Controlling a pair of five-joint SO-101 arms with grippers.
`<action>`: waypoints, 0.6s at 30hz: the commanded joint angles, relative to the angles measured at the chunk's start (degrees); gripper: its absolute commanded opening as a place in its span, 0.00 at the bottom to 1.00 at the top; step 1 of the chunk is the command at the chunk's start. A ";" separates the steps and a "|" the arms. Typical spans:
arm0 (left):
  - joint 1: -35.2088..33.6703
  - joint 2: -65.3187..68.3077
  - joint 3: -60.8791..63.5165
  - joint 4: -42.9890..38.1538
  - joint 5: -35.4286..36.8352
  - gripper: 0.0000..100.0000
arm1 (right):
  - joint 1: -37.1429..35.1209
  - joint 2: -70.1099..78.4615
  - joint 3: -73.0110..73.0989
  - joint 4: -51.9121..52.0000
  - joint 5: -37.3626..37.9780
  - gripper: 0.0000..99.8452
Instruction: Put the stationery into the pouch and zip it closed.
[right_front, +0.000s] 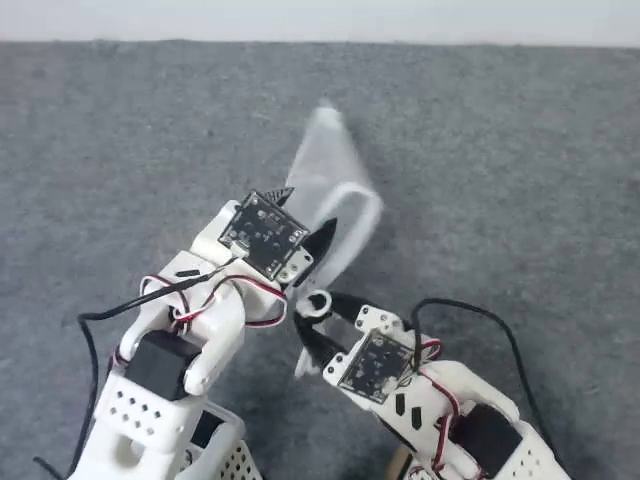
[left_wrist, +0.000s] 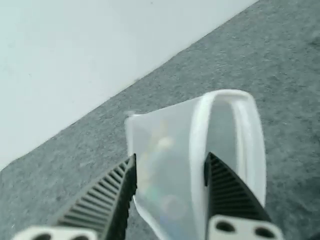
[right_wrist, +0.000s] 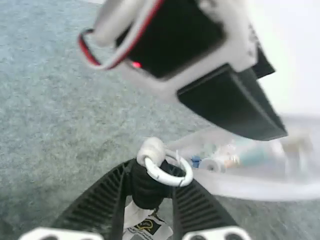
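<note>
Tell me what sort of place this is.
Probably an indoor robot workbench: a grey felt-like table cover, a plain pale wall behind it, and two small white arms, one holding a clear pouch.

We're seeing 1 translucent pouch (right_front: 335, 185) with a white zip band, being held up and tilting, its body sitting between the 2 jaws of the left gripper (left_wrist: 170, 159). The band is bowing into a loop at 1 end. Stationery (right_wrist: 215, 161) is lying inside, showing blurred through the wall. The zip pull (right_wrist: 167, 172), a white ring on a bead, is sitting at the tips of the right gripper (right_wrist: 159, 176).
</note>
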 joint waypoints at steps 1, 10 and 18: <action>1.85 -0.35 -5.93 -1.41 -0.53 0.21 | 2.51 -1.63 -0.79 0.40 0.26 0.00; 1.41 -0.35 -13.41 5.80 -0.44 0.21 | 6.55 -1.63 -1.23 0.04 -0.53 0.00; -2.64 -0.35 -17.27 15.21 -4.66 0.21 | 12.79 -1.63 -4.40 0.40 -3.43 0.00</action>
